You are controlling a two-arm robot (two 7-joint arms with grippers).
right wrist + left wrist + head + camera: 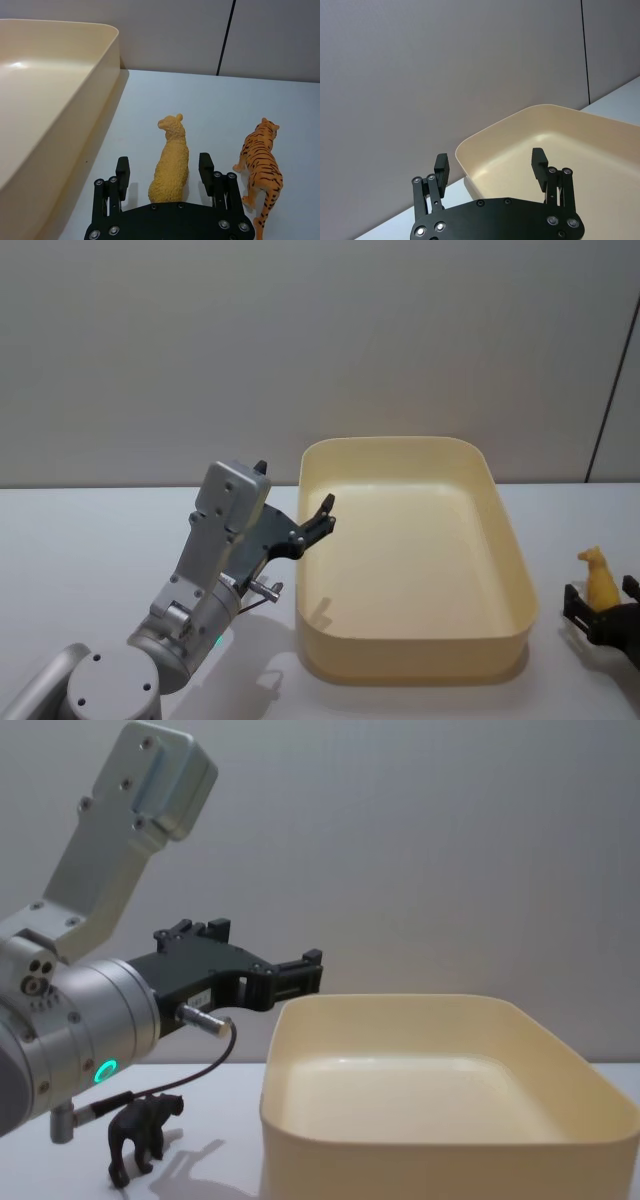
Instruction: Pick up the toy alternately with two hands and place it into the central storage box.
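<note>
Beside the cream box, the right gripper straddles a yellow toy animal, fingers spread; the left gripper hovers wide open.

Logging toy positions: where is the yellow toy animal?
Head view, far right: the yellow toy stands right of the storage box, between the right end effector's open fingers; in the right wrist view, a tiger toy stands beside it.

Your left arm: silver cylindrical links, green ring light, thin black cable. Your left tool and right tool: black pronged plates fastened with silver screws, each finger ending in a flat rectangular pad.
</note>
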